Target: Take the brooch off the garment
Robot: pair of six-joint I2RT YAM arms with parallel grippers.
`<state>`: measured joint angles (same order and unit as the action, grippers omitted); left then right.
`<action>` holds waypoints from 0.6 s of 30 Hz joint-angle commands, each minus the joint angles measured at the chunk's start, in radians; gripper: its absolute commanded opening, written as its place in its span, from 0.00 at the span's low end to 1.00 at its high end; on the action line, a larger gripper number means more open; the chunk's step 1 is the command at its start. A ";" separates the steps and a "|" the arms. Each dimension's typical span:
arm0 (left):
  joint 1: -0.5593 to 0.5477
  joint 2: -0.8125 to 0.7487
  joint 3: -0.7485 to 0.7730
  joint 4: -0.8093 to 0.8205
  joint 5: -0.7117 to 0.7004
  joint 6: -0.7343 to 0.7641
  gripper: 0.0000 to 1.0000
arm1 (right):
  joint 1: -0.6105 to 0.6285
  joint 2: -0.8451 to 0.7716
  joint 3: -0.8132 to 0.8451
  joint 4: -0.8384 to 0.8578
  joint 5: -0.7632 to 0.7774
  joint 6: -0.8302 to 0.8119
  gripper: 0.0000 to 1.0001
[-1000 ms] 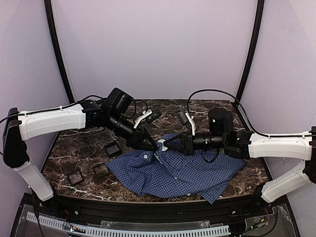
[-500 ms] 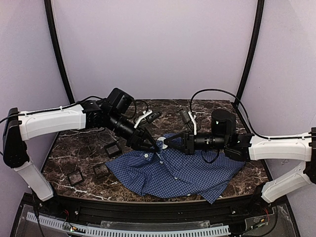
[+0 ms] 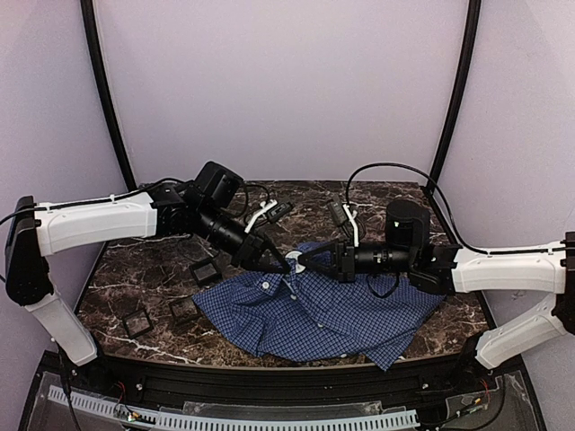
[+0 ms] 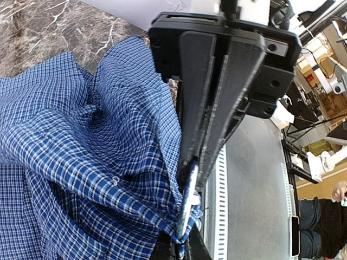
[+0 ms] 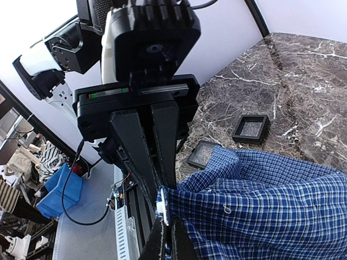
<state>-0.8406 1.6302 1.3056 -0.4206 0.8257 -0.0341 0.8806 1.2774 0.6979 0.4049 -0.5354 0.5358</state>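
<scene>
Where the arms meet: mid-frame, tip to tip over the raised collar edge of the garment.
Garment: blue check shirt, spread on the marble table, lower centre.
Left pincer: clamped shut on a thin pale piece, apparently the brooch, at the fabric's edge.
Right pincer: closed tight, pinching the fabric just beside it.

Shirt is a small blue-and-white check with white buttons. Table is dark marble with white veins, and the little square boxes are black. Arms are white, left gripper and right gripper black, backdrop pale lilac.
</scene>
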 commanded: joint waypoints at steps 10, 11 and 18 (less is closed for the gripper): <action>-0.006 -0.033 -0.032 0.063 -0.001 -0.017 0.01 | -0.006 0.033 -0.010 0.061 -0.068 0.031 0.18; -0.006 -0.034 -0.031 0.063 -0.002 -0.017 0.01 | -0.006 0.035 -0.011 0.061 -0.069 0.031 0.18; -0.006 -0.040 -0.034 0.066 -0.008 -0.019 0.01 | -0.006 0.033 -0.017 0.056 -0.048 0.032 0.10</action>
<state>-0.8410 1.6299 1.2861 -0.3878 0.8276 -0.0517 0.8761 1.3056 0.6949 0.4259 -0.5789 0.5613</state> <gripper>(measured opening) 0.043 0.126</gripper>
